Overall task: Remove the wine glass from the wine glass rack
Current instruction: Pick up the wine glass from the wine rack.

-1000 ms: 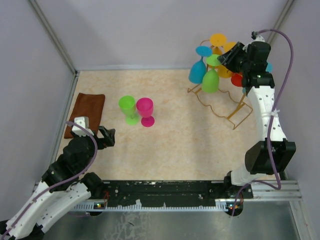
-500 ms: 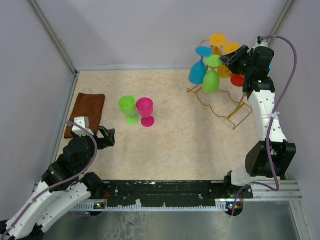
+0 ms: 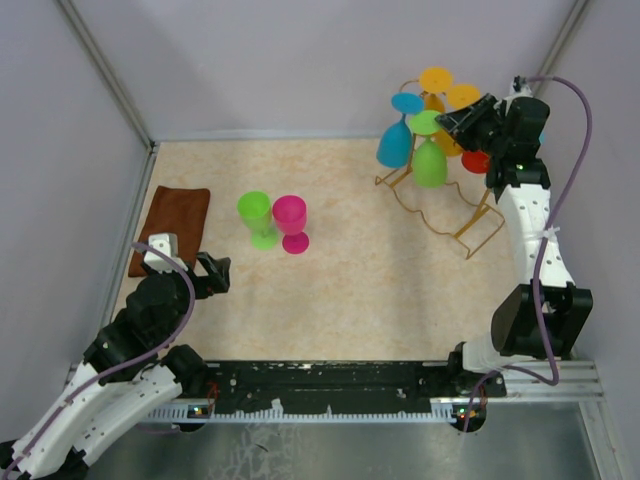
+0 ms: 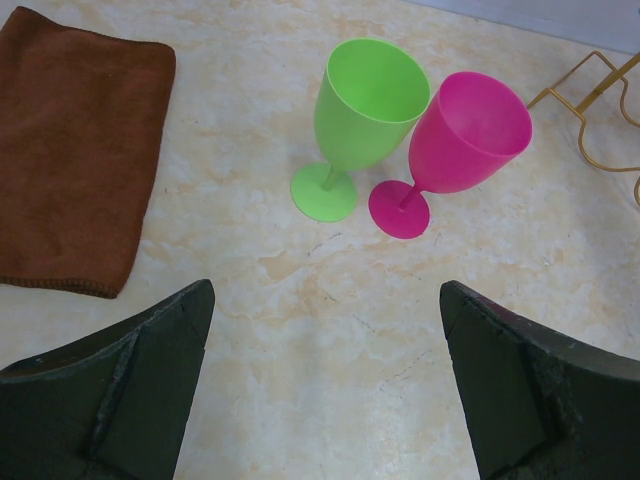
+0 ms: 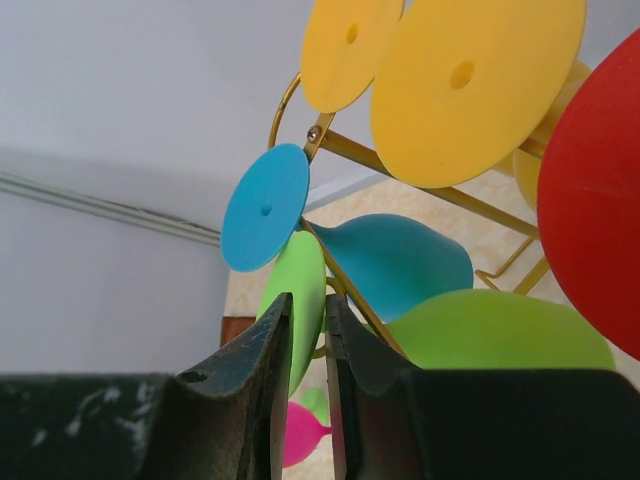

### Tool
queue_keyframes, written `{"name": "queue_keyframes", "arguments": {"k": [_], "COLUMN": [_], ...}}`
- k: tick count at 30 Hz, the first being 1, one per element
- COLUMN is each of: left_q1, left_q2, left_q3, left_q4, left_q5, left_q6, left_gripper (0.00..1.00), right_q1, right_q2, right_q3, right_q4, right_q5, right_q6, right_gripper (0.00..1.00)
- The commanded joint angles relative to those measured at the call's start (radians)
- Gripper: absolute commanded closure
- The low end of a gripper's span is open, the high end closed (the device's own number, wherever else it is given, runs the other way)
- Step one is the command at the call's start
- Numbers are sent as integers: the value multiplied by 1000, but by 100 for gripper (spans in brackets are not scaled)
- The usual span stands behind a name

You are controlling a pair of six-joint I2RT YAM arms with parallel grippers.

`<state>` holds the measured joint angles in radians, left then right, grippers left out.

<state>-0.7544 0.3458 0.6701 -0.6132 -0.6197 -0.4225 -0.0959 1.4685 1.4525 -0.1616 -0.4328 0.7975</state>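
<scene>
Green wine glass (image 3: 430, 165) hangs on the rack (image 5: 470, 203), its foot pinched by the nearly closed right hand (image 5: 307, 310).

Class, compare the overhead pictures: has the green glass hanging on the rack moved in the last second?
Yes. The hanging green glass has shifted slightly right, away from the blue glass beside it, toward the right gripper gripping its foot.
</scene>
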Motion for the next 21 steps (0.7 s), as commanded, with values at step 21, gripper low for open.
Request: {"name": "queue_keyframes", "arguments": {"k": [21], "left_q1": [3], "left_q2": [2], "left_q3": [-6], "left_q4": [-2], "left_q5": [-2], "left_q6": [-7], "left_gripper": [1], "right_q1": [-8], "right_q2": [-86], "right_q3": [-38], "right_q4": [178], "right_q5": [-67], "right_q6": [219], "right_gripper": [100]}}
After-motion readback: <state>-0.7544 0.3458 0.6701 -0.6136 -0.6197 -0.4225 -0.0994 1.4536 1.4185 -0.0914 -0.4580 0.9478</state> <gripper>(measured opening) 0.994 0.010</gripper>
